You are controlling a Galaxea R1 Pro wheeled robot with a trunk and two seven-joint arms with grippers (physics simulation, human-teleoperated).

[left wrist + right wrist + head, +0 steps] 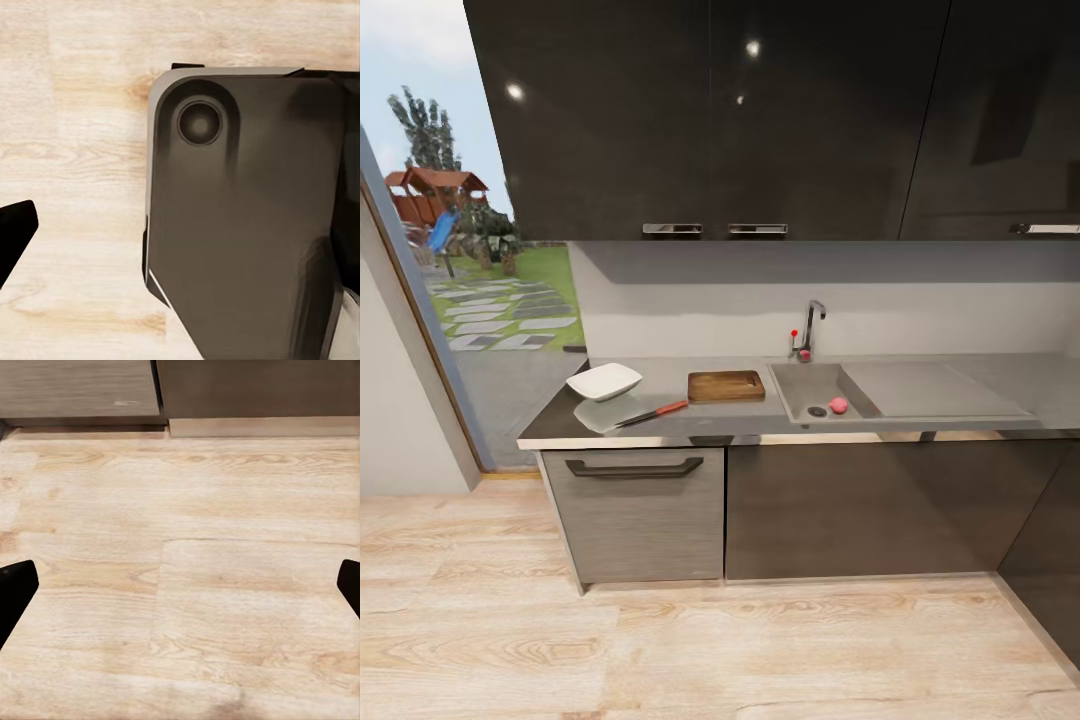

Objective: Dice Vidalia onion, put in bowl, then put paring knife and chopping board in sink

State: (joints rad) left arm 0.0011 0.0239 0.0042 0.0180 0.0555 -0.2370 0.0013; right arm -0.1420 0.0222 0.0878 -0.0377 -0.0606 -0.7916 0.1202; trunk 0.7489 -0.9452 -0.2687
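In the head view, the Vidalia onion, a small pinkish ball, lies in the grey sink beside the drain. Left of the sink, the brown chopping board lies flat on the glossy grey countertop. The paring knife with its red handle rests near the front edge, between the board and the white bowl. My right gripper hangs open over the wooden floor, fingertips far apart. My left gripper shows one dark fingertip set wide, above my dark base.
A faucet stands behind the sink, with a drainboard to its right. Dark wall cabinets hang above the counter. A drawer with a black bar handle sits below the bowl. A glass opening is at left. Wooden floor lies between me and the cabinets.
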